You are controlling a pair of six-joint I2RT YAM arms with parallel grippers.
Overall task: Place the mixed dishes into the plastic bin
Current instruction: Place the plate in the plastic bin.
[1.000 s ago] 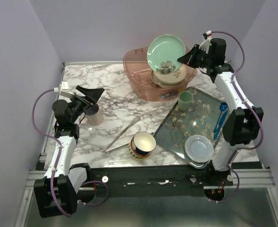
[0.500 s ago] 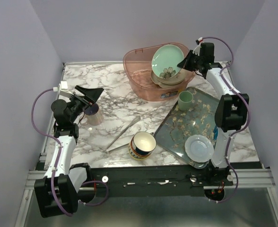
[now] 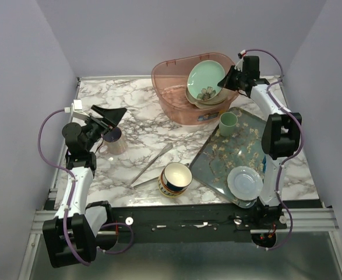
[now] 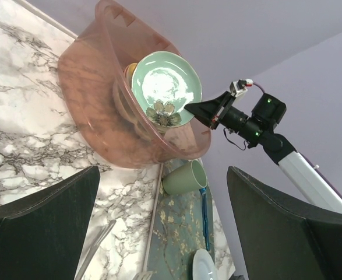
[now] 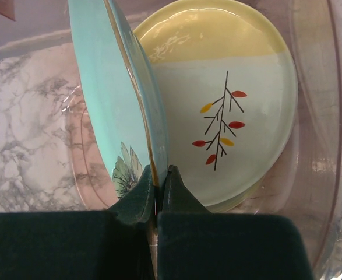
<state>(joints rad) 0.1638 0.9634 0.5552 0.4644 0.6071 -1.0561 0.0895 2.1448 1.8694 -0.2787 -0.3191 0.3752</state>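
The plastic bin [image 3: 166,74] stands at the back of the marble table, pink and translucent, also in the left wrist view [image 4: 95,87]. My right gripper [image 3: 226,82] is shut on the rim of the mint-green plate [image 3: 205,77], which it holds on edge inside the bin. In the right wrist view the gripper [image 5: 159,175] pinches that plate [image 5: 109,99] next to a cream and yellow plate [image 5: 229,99] lying in the bin. My left gripper [image 3: 113,114] hangs open above a pale lilac mug [image 3: 116,142]. A navy-and-yellow bowl [image 3: 175,178] sits near the front.
A floral tray [image 3: 217,157] on the right carries a green cup [image 3: 228,122] and a small pale blue plate [image 3: 244,182]. Metal tongs [image 3: 150,165] lie on the marble between the mug and the bowl. A blue utensil [image 4: 204,216] lies on the tray.
My right gripper has carried the mint-green plate down from above the bin's rim to inside the bin, the arm reaching further back. The left arm has not moved.
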